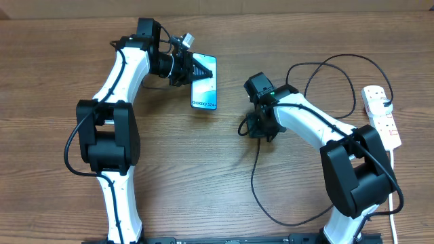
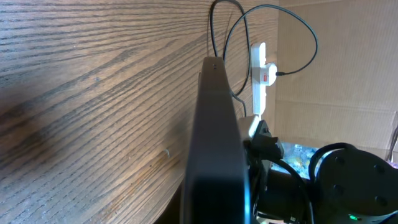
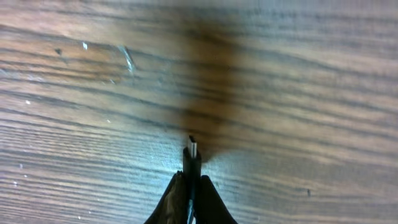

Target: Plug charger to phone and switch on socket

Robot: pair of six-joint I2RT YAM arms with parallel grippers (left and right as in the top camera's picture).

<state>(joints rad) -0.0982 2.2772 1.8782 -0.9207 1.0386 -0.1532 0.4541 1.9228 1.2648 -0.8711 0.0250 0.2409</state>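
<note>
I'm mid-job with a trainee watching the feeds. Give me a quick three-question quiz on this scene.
1. True or false: the phone lies untouched on the table.
2. What does the right gripper pinch? A) the cable plug tip B) the white cord C) nothing
3. Fill in: the power strip sits on the robot's ____ side.
Key: 1 false, the left gripper is shut on its long side; 2 A; 3 right.

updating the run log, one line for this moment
left pincer shut on phone | right pincer shut on cable plug | plug not yet in phone | power strip untouched
</note>
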